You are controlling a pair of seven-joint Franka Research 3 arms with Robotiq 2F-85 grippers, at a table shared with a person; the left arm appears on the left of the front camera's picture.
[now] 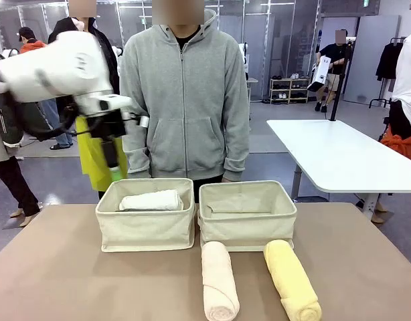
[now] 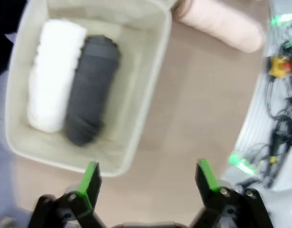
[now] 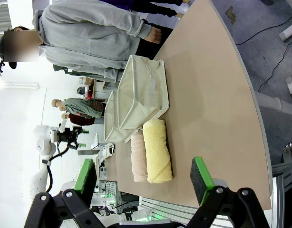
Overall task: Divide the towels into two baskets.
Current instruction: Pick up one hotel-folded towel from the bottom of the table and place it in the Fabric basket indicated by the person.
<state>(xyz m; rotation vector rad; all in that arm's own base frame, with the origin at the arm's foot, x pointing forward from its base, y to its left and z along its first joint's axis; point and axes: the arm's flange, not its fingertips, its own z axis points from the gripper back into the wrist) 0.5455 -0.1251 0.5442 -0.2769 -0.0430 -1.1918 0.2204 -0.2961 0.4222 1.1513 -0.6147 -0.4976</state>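
From the front, my left arm point(image 1: 51, 67) is raised above the left end of the worktop point(image 1: 58, 267). Two cream canvas baskets stand side by side before a person in a grey hoodie point(image 1: 185, 100). The white towel point(image 1: 152, 200) lies in the left basket point(image 1: 146, 231). On the worktop just in front of the right basket point(image 1: 247, 227), the peach towel point(image 1: 219, 281) and the yellow towel point(image 1: 292, 281) lie side by side, a little apart.

Down my left wrist, my left pincer point(image 2: 148, 171) gapes wide with nothing in it, above the left basket's near wall. Inside lie the white towel and the dark grey towel point(image 2: 91, 88), touching along their length.

Down my right wrist, my right pincer point(image 3: 143, 178) also stands wide and empty, well clear of the worktop. Beyond it the yellow and peach towels lie outside the baskets.
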